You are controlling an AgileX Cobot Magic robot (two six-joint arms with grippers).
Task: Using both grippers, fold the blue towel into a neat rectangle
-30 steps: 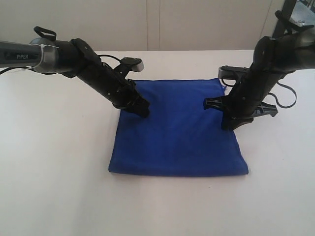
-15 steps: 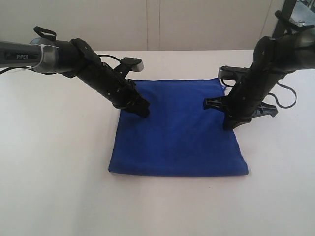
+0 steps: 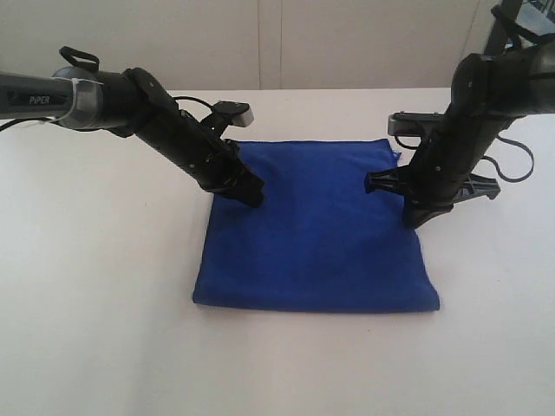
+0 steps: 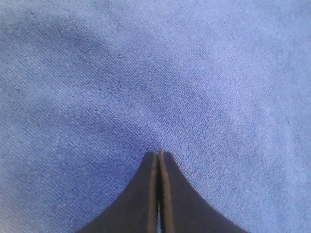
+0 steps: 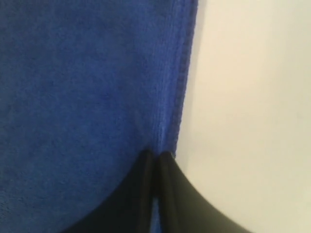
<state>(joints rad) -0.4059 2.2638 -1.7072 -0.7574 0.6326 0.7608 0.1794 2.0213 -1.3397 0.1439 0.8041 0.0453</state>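
The blue towel [image 3: 316, 234] lies flat on the white table [image 3: 95, 303] as a folded, roughly square shape. My left gripper [image 3: 251, 196] points down onto its left side near the back. In the left wrist view the left gripper [image 4: 159, 153] is shut, its tips touching the blue towel [image 4: 146, 73], which fills the view. My right gripper [image 3: 414, 218] stands at the towel's right edge. Close up, the right gripper [image 5: 156, 154] is shut right at the hem of the blue towel [image 5: 87, 73], with blue cloth showing between the fingers.
White table [image 5: 252, 97] surrounds the towel on all sides. A pale wall runs behind the table's back edge. Cables hang off both arms, and a loop [image 3: 512, 169] trails right of the right arm.
The right gripper has closed at the towel's right edge and shifted slightly to the right. The left arm and the towel look unmoved.
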